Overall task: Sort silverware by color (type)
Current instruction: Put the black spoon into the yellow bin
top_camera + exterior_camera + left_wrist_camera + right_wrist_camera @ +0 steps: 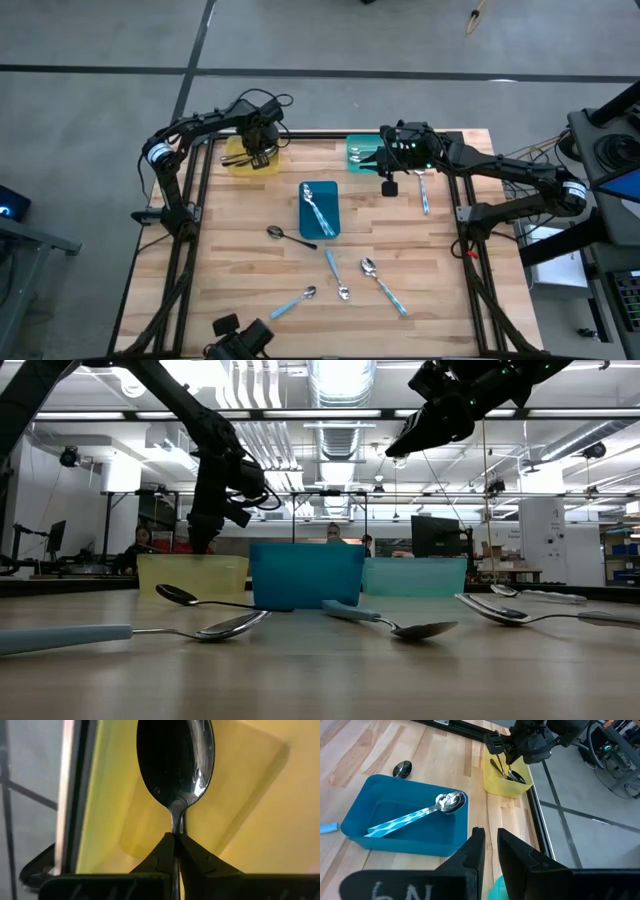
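Silverware sort, placing step — your left gripper (176,840) is clamped on a dark spoon (175,765) by its neck, over the yellow tray (250,160). Next: lower, let go. Right gripper (490,845) hangs empty, fingers slightly apart, near the teal tray (362,152); loose spoons remain on the table (440,270).

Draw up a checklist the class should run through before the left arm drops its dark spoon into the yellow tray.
1. Left gripper shut on the dark spoon: ok.
2. Spoon above the yellow tray: ok.
3. Tray already holds only dark spoons: cannot tell.
4. Right gripper clear of the yellow tray, near the teal tray: ok.
5. Blue tray holds only blue-handled spoons: ok.
6. Wooden table cleared of loose spoons: not ok.
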